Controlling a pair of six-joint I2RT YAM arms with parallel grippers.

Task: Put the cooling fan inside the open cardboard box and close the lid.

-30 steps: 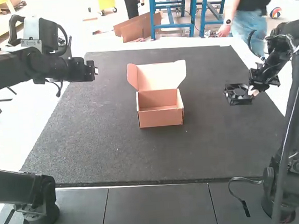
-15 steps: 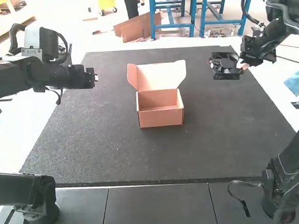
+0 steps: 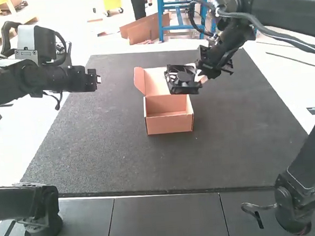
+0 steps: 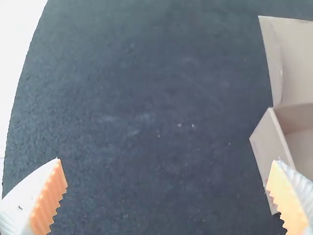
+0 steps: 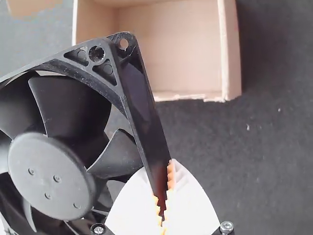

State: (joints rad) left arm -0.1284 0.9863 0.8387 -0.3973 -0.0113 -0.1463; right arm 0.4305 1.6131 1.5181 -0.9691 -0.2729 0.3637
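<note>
The open cardboard box (image 3: 168, 113) stands mid-mat with its lid (image 3: 165, 79) raised at the back. The black square cooling fan (image 3: 183, 79) hangs tilted just above the box's back right, pinched at one edge by my right gripper (image 3: 200, 77), which is shut on it. In the right wrist view the fan (image 5: 63, 147) looms large with the box interior (image 5: 166, 46) beyond it. My left gripper (image 3: 95, 79) hovers open over the mat left of the box. Its orange-padded fingers (image 4: 46, 198) stand wide apart, with the box's corner (image 4: 274, 147) nearby.
The black mat (image 3: 95, 149) covers the table, with pale floor around it. Open mat lies in front of the box and on both sides.
The right arm has carried the fan from the mat's right side up and leftward, now above the box. The left gripper has barely moved.
</note>
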